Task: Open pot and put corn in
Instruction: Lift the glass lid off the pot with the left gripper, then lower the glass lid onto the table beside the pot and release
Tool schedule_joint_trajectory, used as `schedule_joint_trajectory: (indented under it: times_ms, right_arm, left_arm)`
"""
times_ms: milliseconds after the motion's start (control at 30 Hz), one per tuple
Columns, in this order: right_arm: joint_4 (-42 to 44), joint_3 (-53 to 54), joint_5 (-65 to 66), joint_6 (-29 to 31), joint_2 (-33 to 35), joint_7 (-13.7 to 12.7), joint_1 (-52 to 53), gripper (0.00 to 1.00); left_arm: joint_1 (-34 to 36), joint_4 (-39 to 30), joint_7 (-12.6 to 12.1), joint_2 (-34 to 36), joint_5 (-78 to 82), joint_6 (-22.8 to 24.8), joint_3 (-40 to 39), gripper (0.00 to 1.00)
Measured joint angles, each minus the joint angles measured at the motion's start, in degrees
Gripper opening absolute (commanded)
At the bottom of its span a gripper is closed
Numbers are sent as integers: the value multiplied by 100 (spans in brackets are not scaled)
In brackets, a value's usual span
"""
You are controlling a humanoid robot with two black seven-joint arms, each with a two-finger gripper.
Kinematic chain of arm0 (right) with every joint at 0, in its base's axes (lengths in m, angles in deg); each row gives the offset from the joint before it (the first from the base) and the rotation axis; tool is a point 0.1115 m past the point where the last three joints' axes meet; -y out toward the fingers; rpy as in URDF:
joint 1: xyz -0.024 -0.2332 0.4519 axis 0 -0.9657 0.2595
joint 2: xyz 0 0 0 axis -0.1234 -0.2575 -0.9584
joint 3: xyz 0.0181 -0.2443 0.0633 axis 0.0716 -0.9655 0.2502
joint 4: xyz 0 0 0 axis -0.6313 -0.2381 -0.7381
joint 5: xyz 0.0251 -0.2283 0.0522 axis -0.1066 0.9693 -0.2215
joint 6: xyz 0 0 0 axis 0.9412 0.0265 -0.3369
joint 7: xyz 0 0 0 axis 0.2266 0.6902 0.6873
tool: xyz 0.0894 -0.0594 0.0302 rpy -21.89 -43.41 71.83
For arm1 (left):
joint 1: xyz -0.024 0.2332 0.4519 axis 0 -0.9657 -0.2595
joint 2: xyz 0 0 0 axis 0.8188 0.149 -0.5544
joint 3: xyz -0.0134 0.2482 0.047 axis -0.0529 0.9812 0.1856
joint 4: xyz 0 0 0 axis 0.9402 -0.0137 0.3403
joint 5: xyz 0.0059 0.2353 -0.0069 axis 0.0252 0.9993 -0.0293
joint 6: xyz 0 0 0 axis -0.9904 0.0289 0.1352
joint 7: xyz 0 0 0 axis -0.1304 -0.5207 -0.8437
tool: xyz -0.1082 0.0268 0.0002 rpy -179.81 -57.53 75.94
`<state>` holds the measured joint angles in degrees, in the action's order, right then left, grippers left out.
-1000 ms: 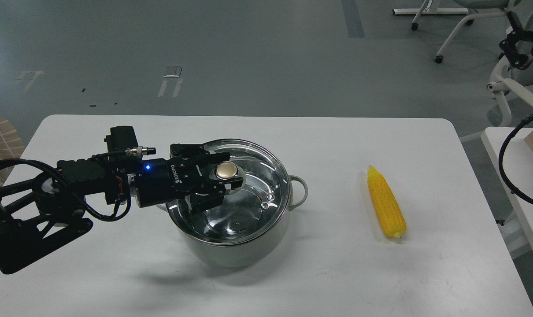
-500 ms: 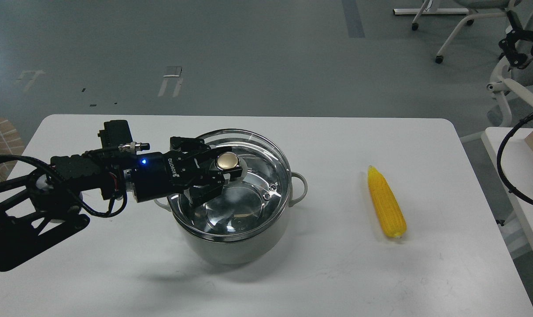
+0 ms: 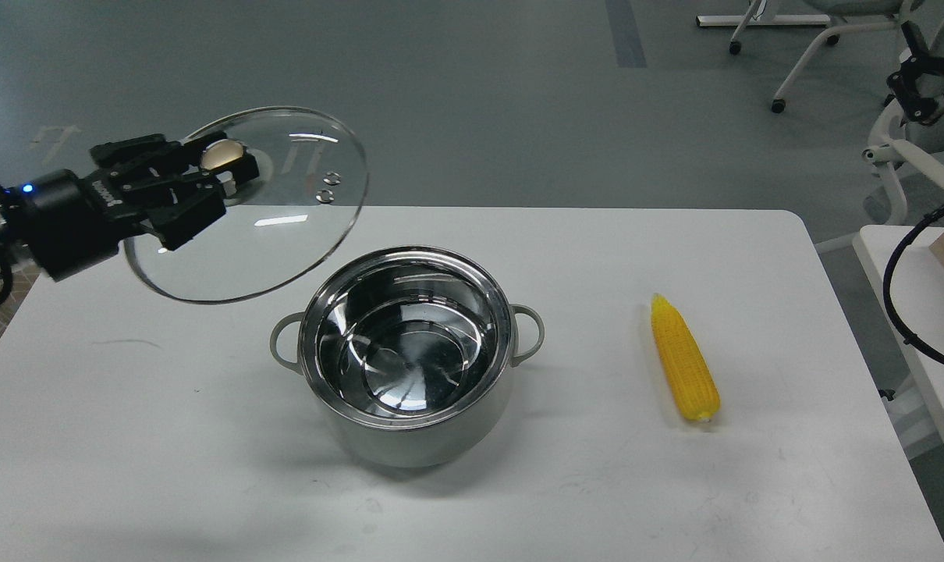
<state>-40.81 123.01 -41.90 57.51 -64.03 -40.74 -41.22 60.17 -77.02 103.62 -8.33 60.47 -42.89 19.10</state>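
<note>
The pale grey-green pot (image 3: 409, 437) stands open in the middle of the white table (image 3: 581, 484), its shiny steel inside empty. My left gripper (image 3: 222, 178) is shut on the brass-coloured knob of the round glass lid (image 3: 285, 234) and holds the lid tilted in the air, up and to the left of the pot. The yellow corn (image 3: 683, 359) lies on the table to the right of the pot, pointed end away from me. My right gripper is open at the top right edge of the view.
A second white table (image 3: 932, 343) with a black cable stands at the right edge. White chair legs on castors (image 3: 800, 47) stand on the grey floor at the back right. A patterned cushion shows at the far left edge.
My left gripper has lifted the glass lid off the pot and carried it up and to the left. The pot now stands open. The corn has not moved.
</note>
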Motion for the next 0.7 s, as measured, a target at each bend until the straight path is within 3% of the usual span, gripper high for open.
schedule_joint_trajectory:
  times_ms: [167, 333, 700]
  right_arm:
    - [-1, 52, 0, 0, -25, 6, -28, 100]
    - [-8, 56, 0, 0, -35, 8, -54, 100]
    - [-18, 45, 0, 0, -65, 2, -40, 100]
  left_arm:
    - [-254, 1061, -4, 124, -51, -393, 803, 35]
    - [-319, 2344, -1, -658, -50, -1023, 1538, 35]
    - [-373, 3819, -1, -1975, -102, -1169, 1975, 36]
